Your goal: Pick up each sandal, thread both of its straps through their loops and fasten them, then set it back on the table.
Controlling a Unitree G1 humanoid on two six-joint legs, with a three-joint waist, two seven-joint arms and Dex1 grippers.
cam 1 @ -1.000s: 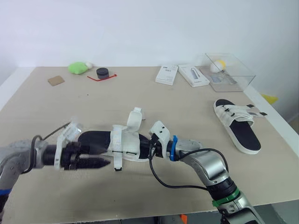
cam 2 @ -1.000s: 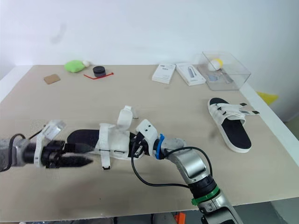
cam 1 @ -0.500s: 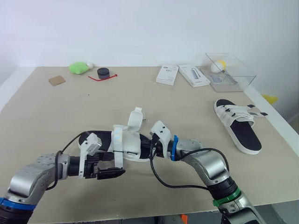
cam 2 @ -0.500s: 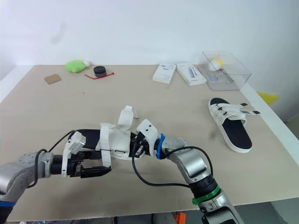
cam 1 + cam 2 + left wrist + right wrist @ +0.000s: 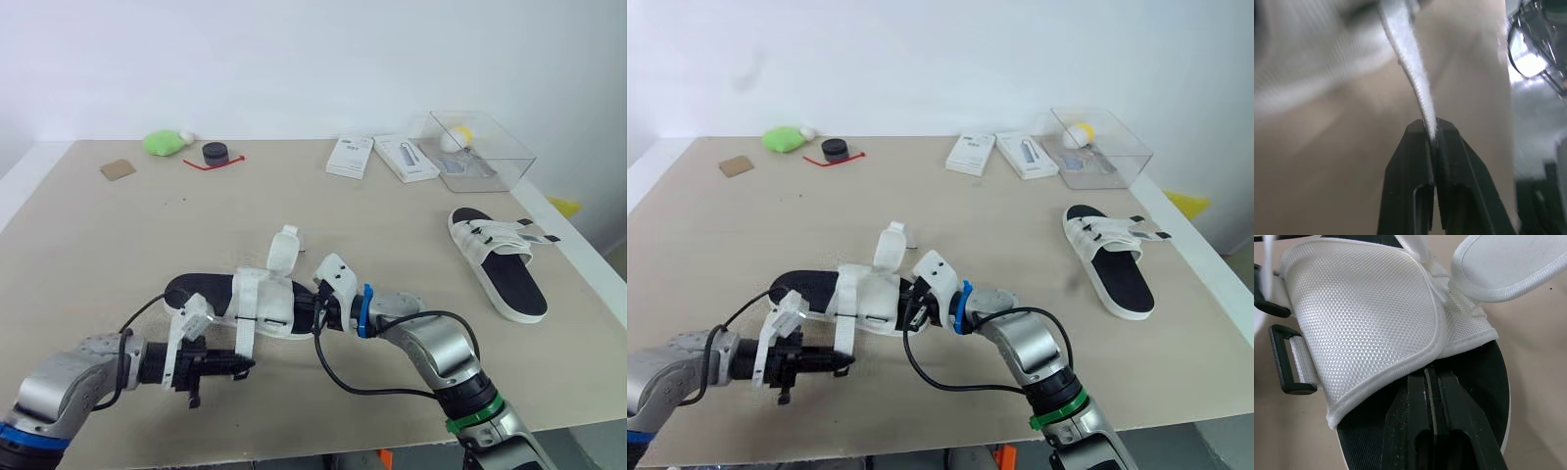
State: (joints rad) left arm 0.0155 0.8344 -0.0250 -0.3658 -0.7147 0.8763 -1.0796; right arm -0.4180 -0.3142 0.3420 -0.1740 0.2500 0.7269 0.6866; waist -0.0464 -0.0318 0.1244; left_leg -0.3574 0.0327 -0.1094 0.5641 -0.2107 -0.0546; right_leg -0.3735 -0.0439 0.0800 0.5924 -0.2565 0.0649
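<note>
In the head view's lower centre is the black-soled sandal (image 5: pixel 263 305), its white upper a coarse mesh weave, with the right gripper's shut fingers over the sole, by the upper's edge. The left gripper (image 5: pixel 1432 133) pinches the sandal's thin, fuzzy white strap (image 5: pixel 1413 78). At upper right, a clear plastic box (image 5: pixel 509 162) holds a yellow ball (image 5: pixel 460 134).

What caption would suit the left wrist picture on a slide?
Left pincer pinching the tip of the white woven strap of a black-soled sandal.
</note>
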